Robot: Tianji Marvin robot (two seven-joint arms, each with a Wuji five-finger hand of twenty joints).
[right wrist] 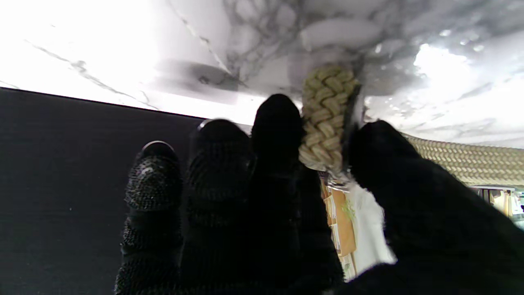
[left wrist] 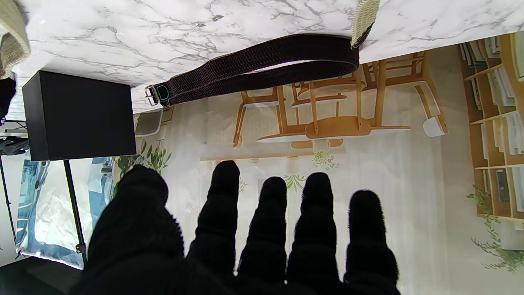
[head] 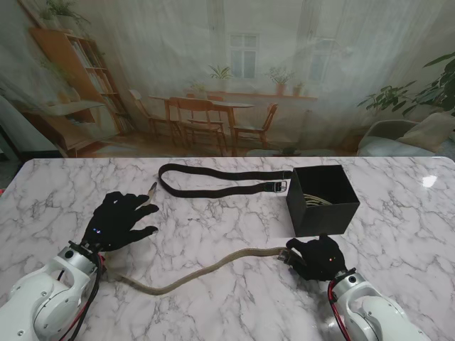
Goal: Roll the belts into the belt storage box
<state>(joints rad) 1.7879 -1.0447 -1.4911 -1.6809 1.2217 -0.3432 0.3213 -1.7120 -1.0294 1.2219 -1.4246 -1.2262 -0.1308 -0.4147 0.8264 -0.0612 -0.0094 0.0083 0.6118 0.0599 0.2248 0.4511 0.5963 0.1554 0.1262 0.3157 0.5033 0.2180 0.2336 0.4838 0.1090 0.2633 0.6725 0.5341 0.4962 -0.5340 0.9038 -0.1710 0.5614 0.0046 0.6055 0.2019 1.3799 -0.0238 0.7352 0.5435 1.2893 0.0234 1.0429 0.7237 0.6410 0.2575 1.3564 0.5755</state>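
Note:
A black belt (head: 220,192) (left wrist: 262,61) lies folded in a long loop on the far middle of the marble table, its buckle toward the black storage box (head: 323,213) (left wrist: 80,114) (right wrist: 61,164). A coiled belt (head: 313,199) shows inside the box. A tan braided belt (head: 213,266) (right wrist: 325,119) snakes across the table nearer to me. My right hand (head: 318,257) (right wrist: 266,205) is just in front of the box, thumb and forefinger pinched on the tan belt's buckle end. My left hand (head: 117,220) (left wrist: 245,246) hovers at the left, fingers spread, holding nothing.
The tan belt's far tip lies beside the black belt's left bend. The tan belt runs on under my left hand. A printed room backdrop stands behind the table's far edge (head: 227,158).

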